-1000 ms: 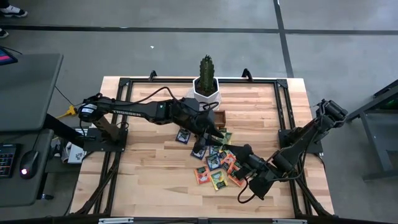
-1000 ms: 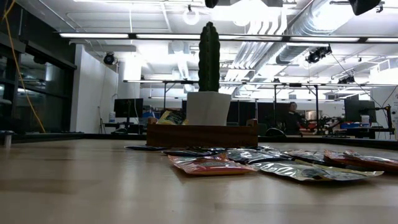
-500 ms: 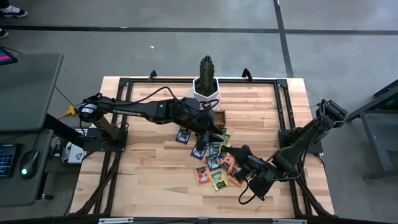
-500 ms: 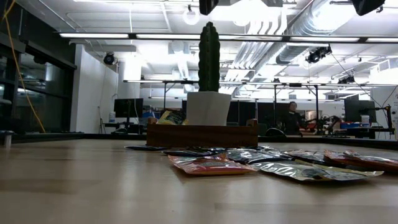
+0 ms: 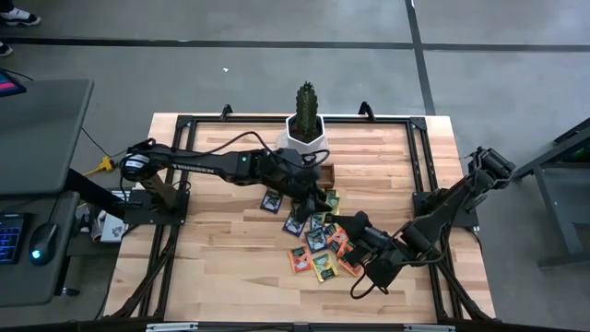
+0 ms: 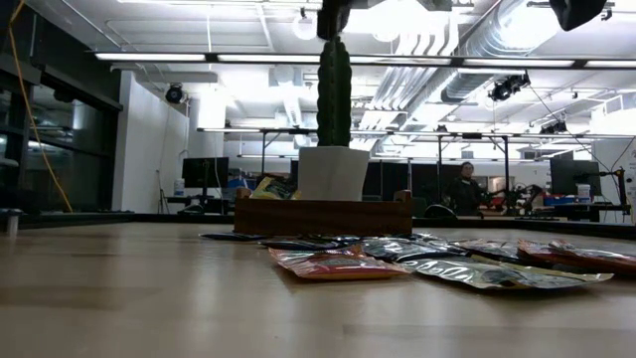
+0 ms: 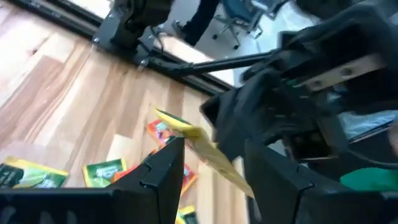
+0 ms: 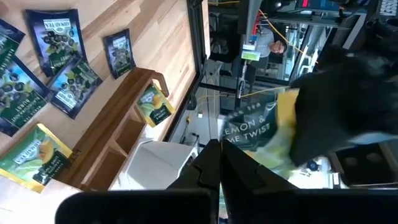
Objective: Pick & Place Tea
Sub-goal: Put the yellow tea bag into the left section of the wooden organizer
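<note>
Yellow-green tea sachet [image 7: 208, 149] hangs pinched in the right claw above the sachet pile [image 5: 318, 242] mid-worktop, near the brown wooden tray [image 5: 324, 175]. Right claw [image 5: 353, 224], pressed together, hovers over the pile.

Wooden tray [image 5: 324, 175] largely hidden beneath left arm, sachet [image 7: 205, 149] edge-on between fingers, its print readable in the right wrist view

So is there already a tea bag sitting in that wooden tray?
Yes, the right wrist view shows one yellow-green sachet standing in the wooden tray.
</note>
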